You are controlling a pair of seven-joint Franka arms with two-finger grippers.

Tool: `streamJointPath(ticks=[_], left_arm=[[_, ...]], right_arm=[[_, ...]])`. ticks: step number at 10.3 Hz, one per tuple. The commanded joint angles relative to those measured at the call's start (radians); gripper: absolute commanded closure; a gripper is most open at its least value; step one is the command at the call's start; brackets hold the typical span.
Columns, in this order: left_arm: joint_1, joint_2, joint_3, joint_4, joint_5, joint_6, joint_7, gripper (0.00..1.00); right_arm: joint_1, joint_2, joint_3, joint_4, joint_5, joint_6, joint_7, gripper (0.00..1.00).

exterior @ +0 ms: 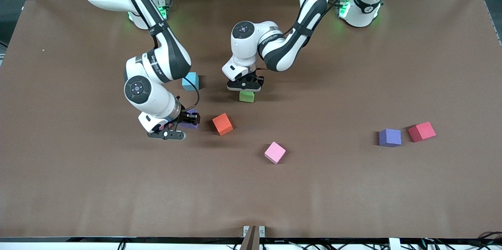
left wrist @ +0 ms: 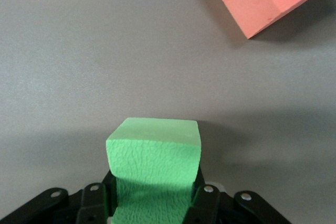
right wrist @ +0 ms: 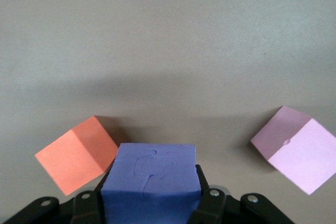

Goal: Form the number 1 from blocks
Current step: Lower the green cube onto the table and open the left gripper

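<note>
Front view: the brown table (exterior: 353, 195) carries everything, and both white arms reach down over its middle. The left gripper (exterior: 246, 86) is pinching a green block (exterior: 247, 96), its jaws pressed into the foam so the sides dent in; the left wrist view shows that same green block (left wrist: 155, 166) squeezed between the fingers (left wrist: 203, 203). The right gripper (exterior: 184, 121) is clamped on a purple block (exterior: 191, 121), seen close in the right wrist view as a purple block (right wrist: 150, 182) held between the black fingers (right wrist: 210, 205).

An orange block (exterior: 222, 124) lies just beside the right gripper, between it and the left gripper. A light blue block (exterior: 190, 81) sits near the right arm's forearm. A pink block (exterior: 275, 152) lies nearer the front camera than the left gripper. Well apart, toward the left arm's end, a second purple block (exterior: 390, 137) and a red block (exterior: 421, 131) rest just beside each other.
</note>
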Motion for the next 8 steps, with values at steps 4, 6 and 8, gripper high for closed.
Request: streamJointPath(ticks=[4,6,8], left_arm=[[0.017,-0.015,0.004,-0.003,-0.165,-0.047,0.038,0.86],[0.008,-0.028,0.004,0.0,-0.189,-0.113,0.038,0.86],[0.002,-0.03,0.004,0.0,-0.188,-0.133,0.052,0.77]], right_arm=[[0.031,-0.059,-0.018,-0.064,0.019,0.007,0.024,0.48],[0.037,-0.06,-0.018,-0.064,0.019,0.007,0.024,0.47],[0.04,-0.062,-0.018,-0.066,0.019,0.006,0.024,0.47]])
